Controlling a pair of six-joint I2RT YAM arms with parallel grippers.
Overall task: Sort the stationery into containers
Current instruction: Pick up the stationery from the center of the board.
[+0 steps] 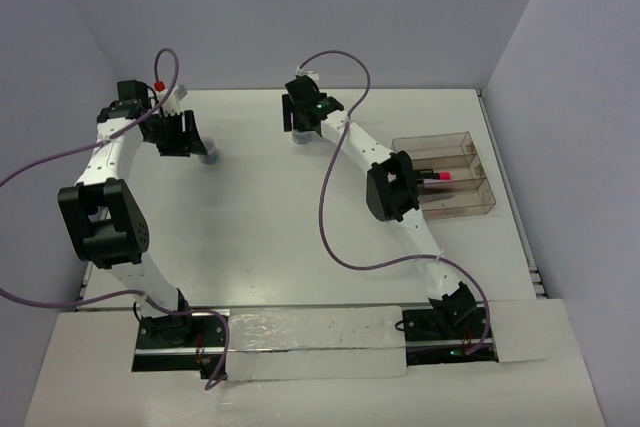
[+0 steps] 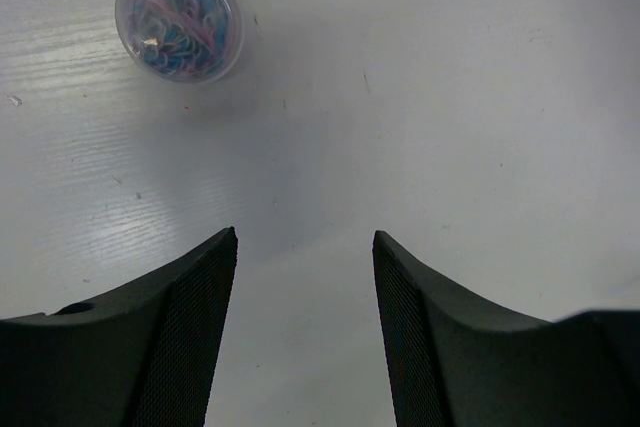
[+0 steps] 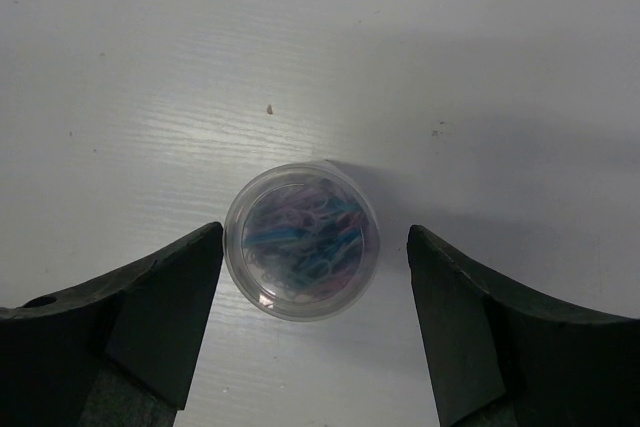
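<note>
On the table (image 1: 260,237), midway back on the right: smoky tray (image 1: 470,202), three long compartments, close to the table's right edge. In the middle compartment, as far as can be told, a magenta pen (image 1: 438,178), one end hidden behind the right arm's elbow. Anything else in there too small to make out.

Farther back, near centre: right gripper (image 3: 314,242), pointing down at the table. Jaws wide open, one finger (image 3: 150,317) on each side of a round jar (image 3: 302,240), a clear gap on one flank only, the other finger right up against it. Inside, tangled blue and pink clips (image 3: 310,232).

Far left: left gripper (image 2: 304,247), also pointing down. Jaws open, only bare tabletop between them. Second jar (image 2: 180,17) ahead of the fingertips and off to one side, apart from both fingers (image 2: 180,347), upright, holding the same coloured clips. Both jars outside the tray, well apart from it.
</note>
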